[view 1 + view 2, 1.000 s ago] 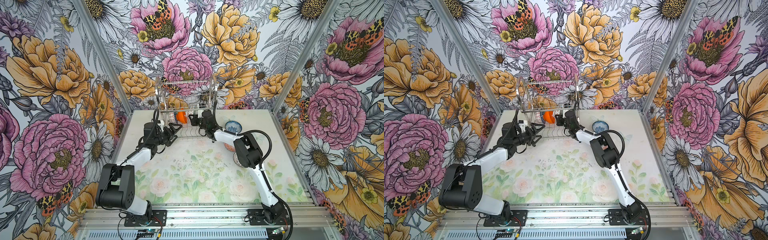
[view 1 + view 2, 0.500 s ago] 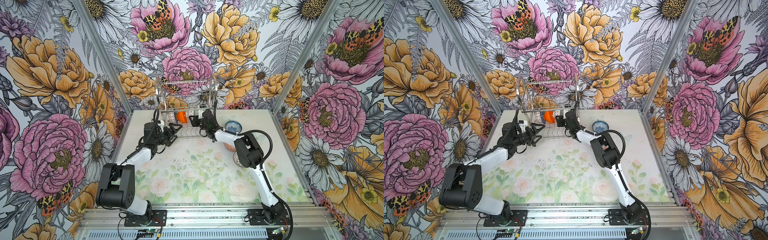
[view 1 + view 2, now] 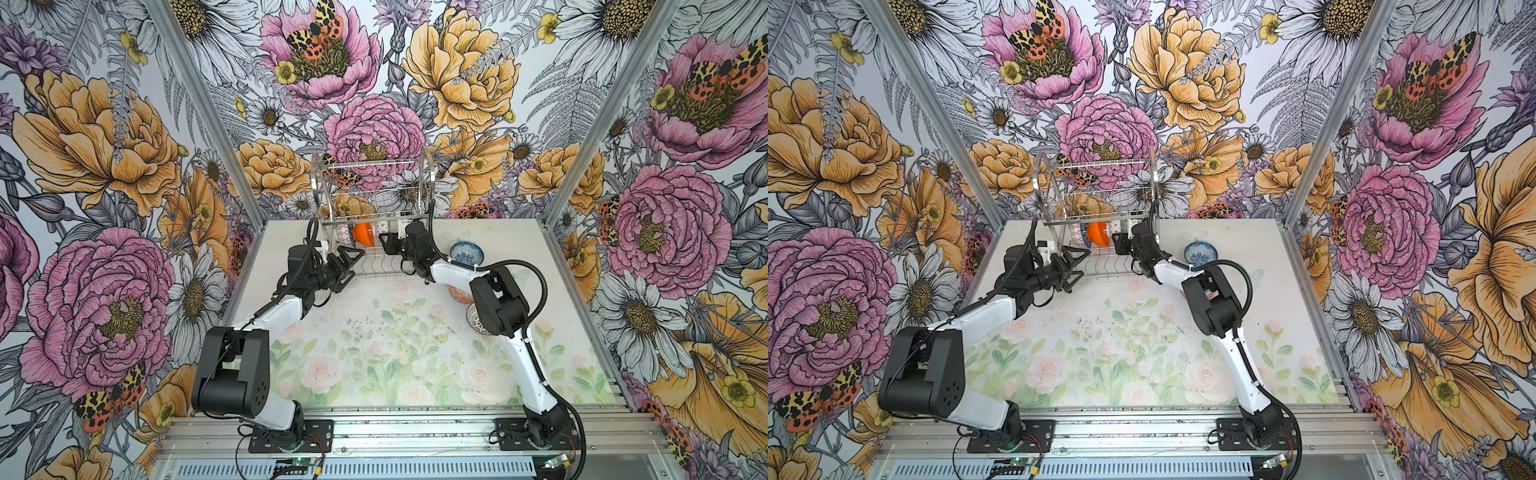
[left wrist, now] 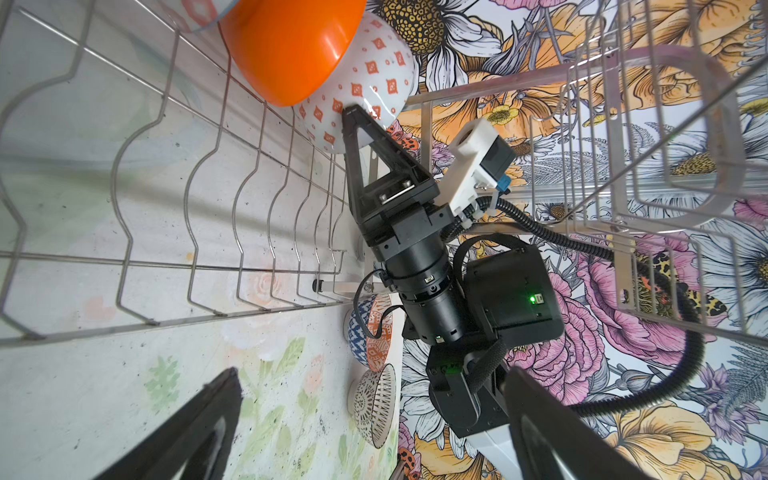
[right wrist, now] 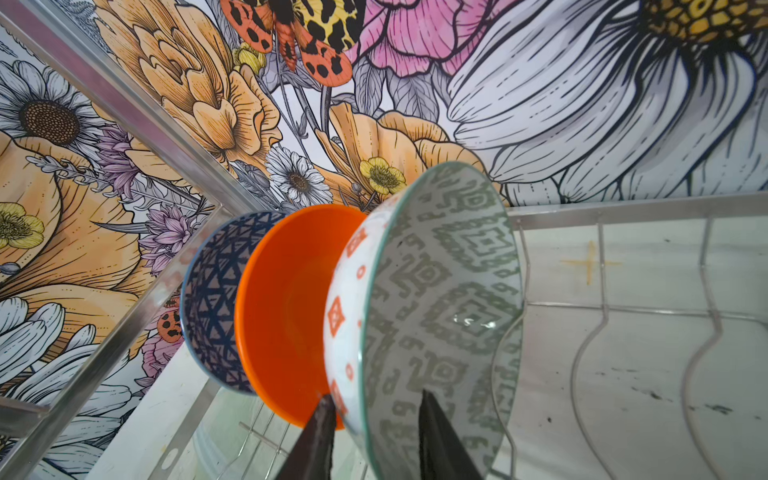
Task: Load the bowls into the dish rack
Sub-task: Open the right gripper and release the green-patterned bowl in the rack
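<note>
Top views: dish rack (image 3: 374, 195) at the table's back. The orange bowl (image 3: 362, 235) stands on edge in the lower tier with the right gripper (image 3: 383, 243) beside it. Close by is the left gripper (image 3: 352, 262), spread wide and empty, so the grippers may clash on retreat. Blue floral bowl (image 3: 1200, 252) on the table, unloaded.

Left wrist: a right fingertip (image 4: 353, 113) touches the grey-green bowl (image 4: 374, 75), which leans on the orange one.

Right wrist: jaws part-spread astride its rim. A crooked pull-back could hook and topple it. Glossy, geometric inside, orange diamonds outside.
</note>
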